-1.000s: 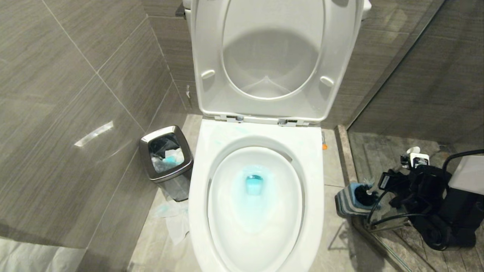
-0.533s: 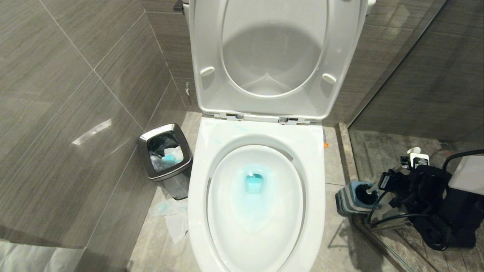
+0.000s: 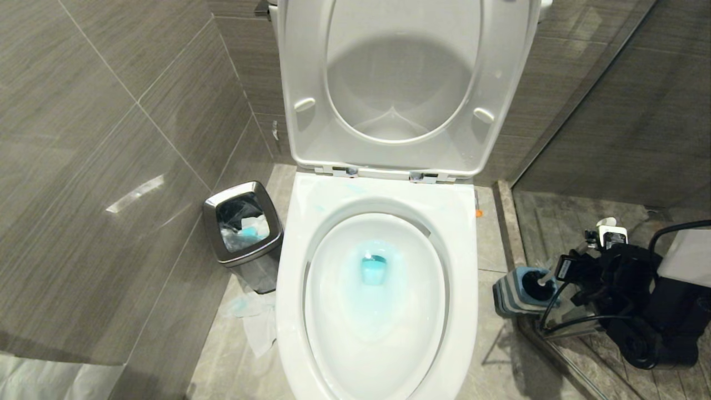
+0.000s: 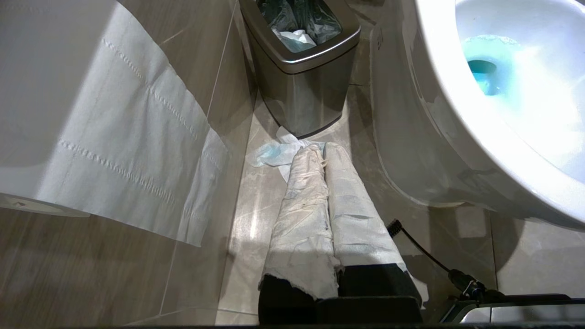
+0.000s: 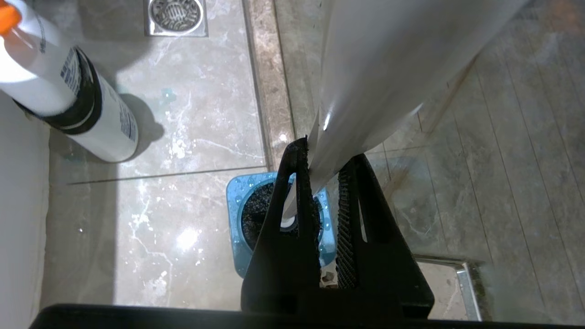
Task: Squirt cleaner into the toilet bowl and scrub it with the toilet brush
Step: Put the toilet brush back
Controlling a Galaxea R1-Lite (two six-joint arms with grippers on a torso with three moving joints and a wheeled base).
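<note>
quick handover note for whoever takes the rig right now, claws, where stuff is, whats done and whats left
Right claw: shut on the brush handle, head seated in the holder on the floor right of the toilet.
Left claw: shut, empty, parked low by the bin.
Bowl: seat up, blue cleaner in the water.
Done: cleaner squirted, brush gripped.
Left: let go of the brush.

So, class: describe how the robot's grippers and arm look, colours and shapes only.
Left gripper: two long fingers wrapped in crumpled white covering, black base, thin black cable beside. Right gripper: bare black triangular fingers with slots and ribbed inner pads. Right arm: black, hung with black cables.
</note>
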